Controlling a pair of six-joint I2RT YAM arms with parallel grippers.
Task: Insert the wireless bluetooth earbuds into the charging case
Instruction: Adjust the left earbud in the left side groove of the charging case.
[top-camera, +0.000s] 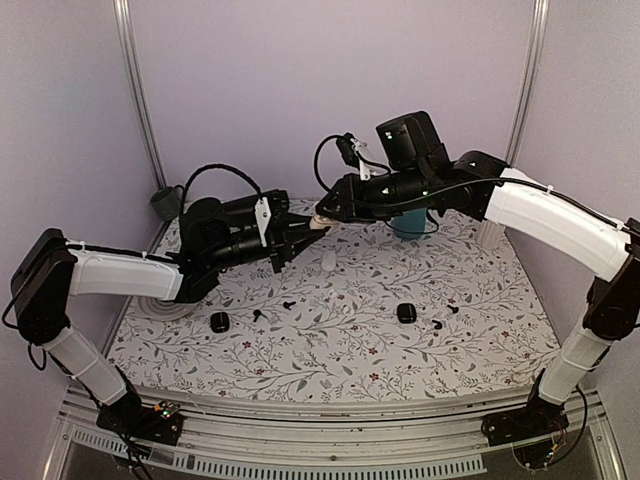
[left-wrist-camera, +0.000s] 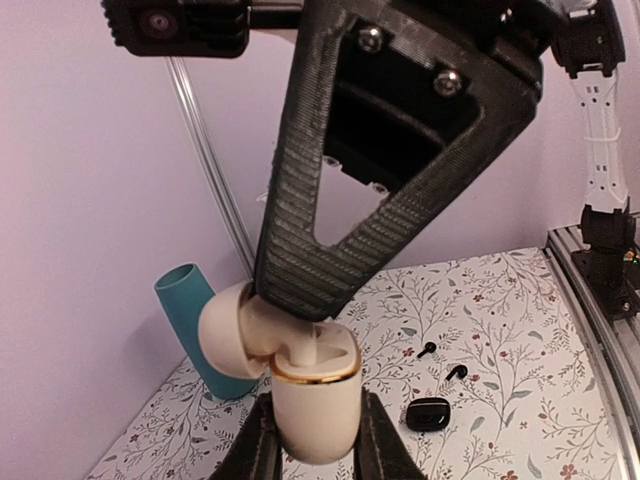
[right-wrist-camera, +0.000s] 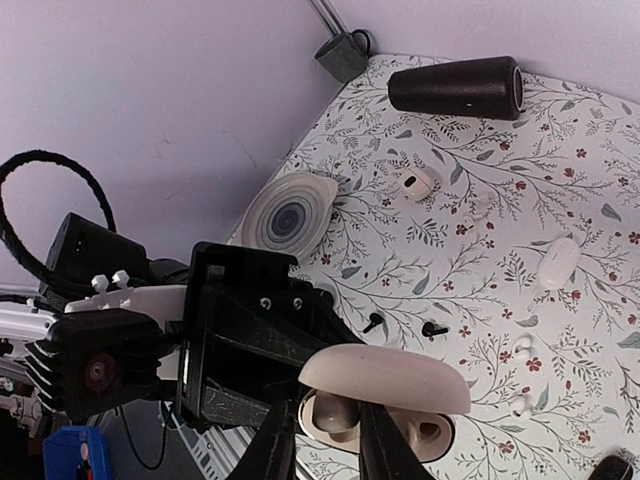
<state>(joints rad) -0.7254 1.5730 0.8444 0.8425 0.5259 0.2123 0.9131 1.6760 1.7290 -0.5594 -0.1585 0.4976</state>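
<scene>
Left wrist view shows the left gripper (left-wrist-camera: 318, 445) clenched on the cream case (left-wrist-camera: 312, 415), one jaw on each flank. It holds the case off the table (left-wrist-camera: 520, 330) with the mouth turned toward the other arm, so that arm can work straight into it. The lid (left-wrist-camera: 225, 340) is hinged open to one side, out of the way. The right gripper (right-wrist-camera: 322, 440) meets the case at its mouth, over a well where a cream bud (right-wrist-camera: 328, 415) sits. In the right wrist view its jaws stand narrowly apart on either side of that bud; whether they pinch it or merely flank it cannot be told. The neighbouring well looks empty, so one bud probably remains to be fetched. Black buds (left-wrist-camera: 425, 350) and white buds (right-wrist-camera: 522, 345) lie loose on the table, well apart from the case.
</scene>
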